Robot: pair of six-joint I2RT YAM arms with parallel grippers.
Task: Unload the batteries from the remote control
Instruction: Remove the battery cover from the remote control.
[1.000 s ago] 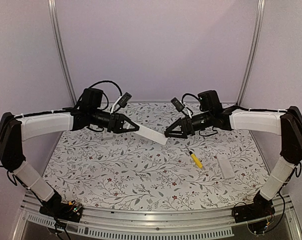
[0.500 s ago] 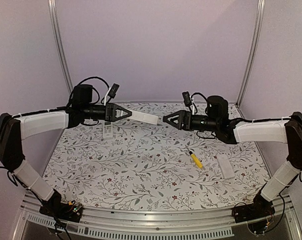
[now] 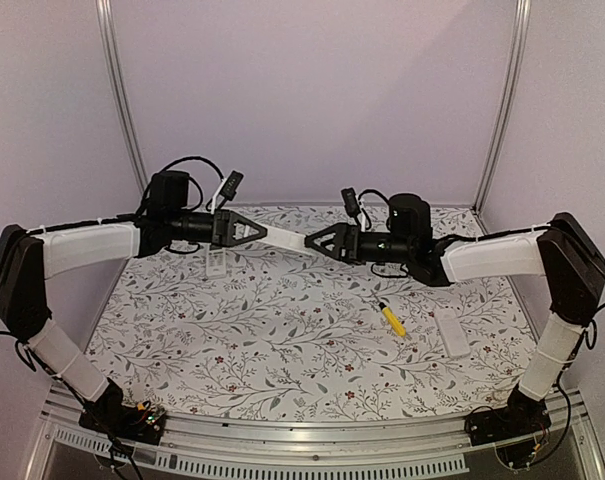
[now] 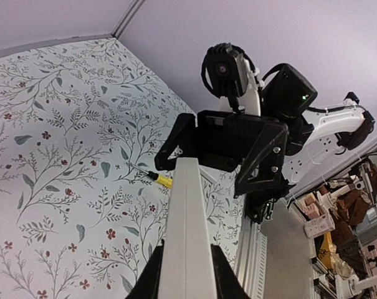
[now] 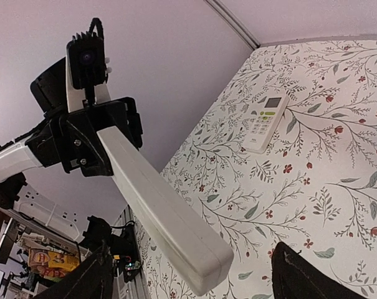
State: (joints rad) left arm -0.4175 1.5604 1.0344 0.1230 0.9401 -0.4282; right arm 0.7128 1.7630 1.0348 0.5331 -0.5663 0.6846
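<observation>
Both edges of the long white bar (image 3: 287, 239), clenched by the left gripper (image 3: 265, 233), should be centred within the wide-open right gripper (image 3: 311, 241) before closing

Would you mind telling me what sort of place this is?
Probably a robotics lab test cell: the left arm and right arm bolted to an aluminium rail, a floral-covered table boxed in by plain lilac panels, and cluttered shelving beyond.

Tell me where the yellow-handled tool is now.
Top view: the yellow-handled tool lies on the right half of the floral table, just left of a white oblong piece, apart from it.
</observation>
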